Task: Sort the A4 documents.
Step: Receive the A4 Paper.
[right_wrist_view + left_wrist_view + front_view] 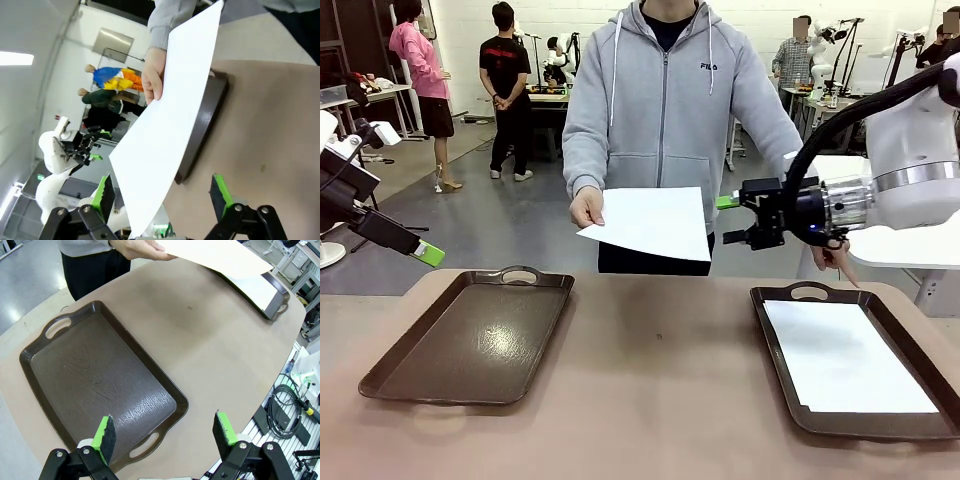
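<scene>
Lower right of frame: 1 A4 sheet (845,355) already in right tray (775,345). Centre: second sheet (650,222) held out by person's hand (586,208). Right gripper (738,215) open wide beside it; left gripper (165,435) wide above left tray (470,340). Sorting probably just begun.

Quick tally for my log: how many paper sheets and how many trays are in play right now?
Paper sheets: 2, one held out by the person, one lying in the right tray
Brown trays: 2, left and right
Total: 4
</scene>
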Available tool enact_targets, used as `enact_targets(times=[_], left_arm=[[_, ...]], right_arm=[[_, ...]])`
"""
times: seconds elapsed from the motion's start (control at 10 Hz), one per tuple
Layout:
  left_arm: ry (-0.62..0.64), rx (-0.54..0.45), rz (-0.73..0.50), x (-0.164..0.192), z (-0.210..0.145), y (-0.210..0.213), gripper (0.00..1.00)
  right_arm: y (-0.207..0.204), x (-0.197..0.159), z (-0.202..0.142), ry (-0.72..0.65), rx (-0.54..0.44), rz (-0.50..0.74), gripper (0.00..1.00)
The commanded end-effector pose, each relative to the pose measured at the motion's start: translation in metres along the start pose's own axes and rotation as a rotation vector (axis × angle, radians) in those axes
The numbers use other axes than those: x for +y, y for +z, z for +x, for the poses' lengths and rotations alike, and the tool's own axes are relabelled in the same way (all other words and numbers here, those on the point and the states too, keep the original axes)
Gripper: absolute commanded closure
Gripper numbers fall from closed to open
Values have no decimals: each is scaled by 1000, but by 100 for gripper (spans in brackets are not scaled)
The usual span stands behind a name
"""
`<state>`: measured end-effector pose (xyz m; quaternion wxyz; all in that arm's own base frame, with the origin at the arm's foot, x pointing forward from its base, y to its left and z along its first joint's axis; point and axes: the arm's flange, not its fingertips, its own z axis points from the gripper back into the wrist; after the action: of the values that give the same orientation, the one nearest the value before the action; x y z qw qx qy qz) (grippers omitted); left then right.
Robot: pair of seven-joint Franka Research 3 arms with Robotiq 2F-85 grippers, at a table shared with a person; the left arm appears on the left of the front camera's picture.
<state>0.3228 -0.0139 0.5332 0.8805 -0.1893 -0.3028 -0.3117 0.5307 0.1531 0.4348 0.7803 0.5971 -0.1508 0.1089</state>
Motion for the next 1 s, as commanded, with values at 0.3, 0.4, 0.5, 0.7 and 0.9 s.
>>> enact_targets(times=[0.3, 0.4, 0.5, 0.7, 0.9], left_arm=[[1, -4, -7, 1, 0, 0, 0], [1, -4, -7, 1, 0, 0, 0], [1, -4, -7, 1, 0, 0, 0], [1, -4, -7, 1, 0, 0, 0], [1, -4, -7, 1, 0, 0, 0]], right_arm=[[-52, -7, 9, -83, 30, 52, 0], [-57, -7, 10, -85, 29, 62, 0], [-61, -8, 11, -92, 26, 76, 0], [-64, -9, 14, -104, 17, 100, 0], [-64, -9, 15, -121, 12, 114, 0]])
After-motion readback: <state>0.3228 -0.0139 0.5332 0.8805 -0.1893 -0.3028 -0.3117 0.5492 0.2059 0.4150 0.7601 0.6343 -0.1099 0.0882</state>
